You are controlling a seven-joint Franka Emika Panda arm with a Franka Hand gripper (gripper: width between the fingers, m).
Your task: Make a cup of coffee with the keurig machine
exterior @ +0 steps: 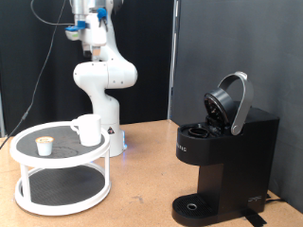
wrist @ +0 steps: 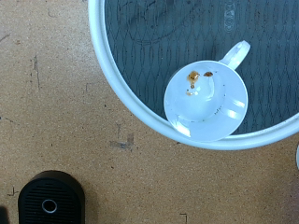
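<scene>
The white cup stands upright on the top shelf of a round white two-tier stand at the exterior view's left. In the wrist view the cup shows from above, with brown stains inside and its handle pointing away from the stand's rim. The black keurig machine stands at the exterior view's right with its lid raised open. Its round drip base shows in the wrist view. My gripper hangs high above the stand, holding nothing visible. Its fingers do not show in the wrist view.
A small white pod with a tan top sits on the stand's top shelf, toward the exterior view's left of the cup. The robot's white base stands behind the stand. The wooden tabletop lies between stand and machine.
</scene>
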